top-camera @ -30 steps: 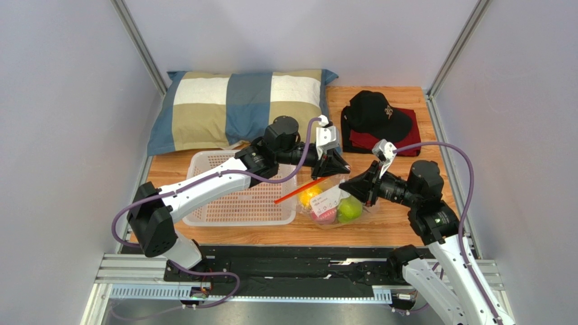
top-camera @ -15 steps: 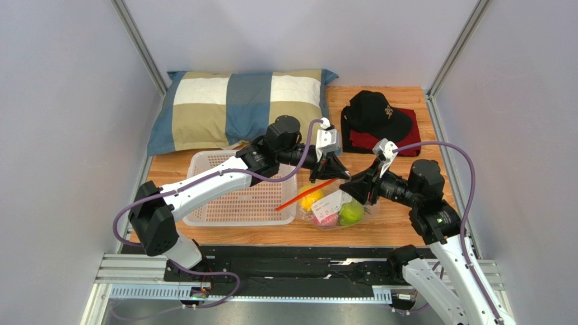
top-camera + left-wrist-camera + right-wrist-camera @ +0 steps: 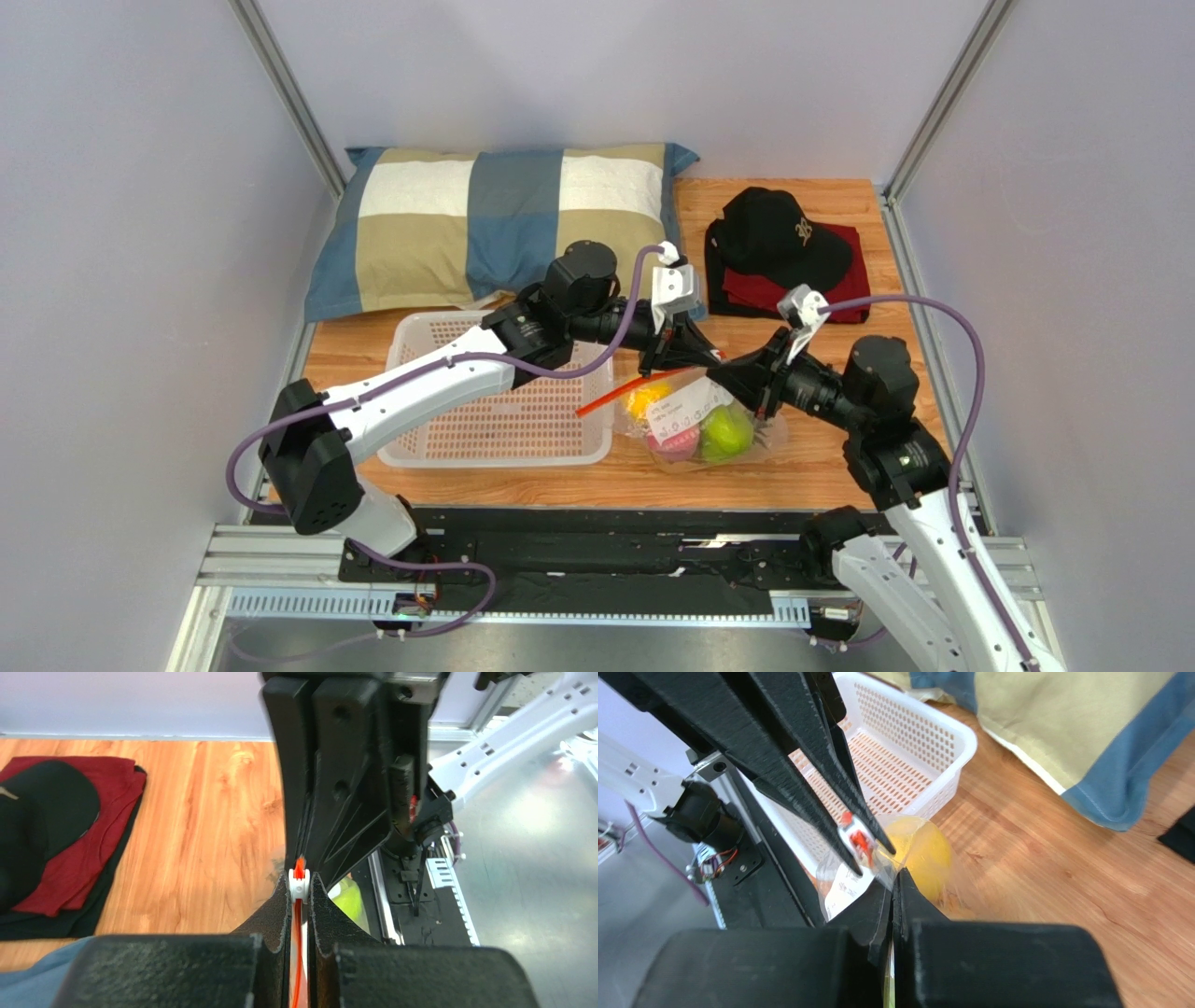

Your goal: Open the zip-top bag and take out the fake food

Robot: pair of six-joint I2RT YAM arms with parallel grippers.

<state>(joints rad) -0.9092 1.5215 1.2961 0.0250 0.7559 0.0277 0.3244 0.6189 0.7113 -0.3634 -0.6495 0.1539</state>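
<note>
Light wooden table [image 3: 533,483] carrying a pillow, a basket and a cloth, with a bag held above it

A checked blue, cream and tan pillow [image 3: 491,224] lies along the far edge at the left; just in front of it sits a white perforated basket [image 3: 477,455], near the front edge; a folded dark red cloth [image 3: 758,291] lies in the far right corner with a black cap [image 3: 779,231] on top of it; the clear zip-top bag [image 3: 694,420] is held up by the grippers above the wood just right of the basket, with the fake food [image 3: 725,431] inside it
</note>
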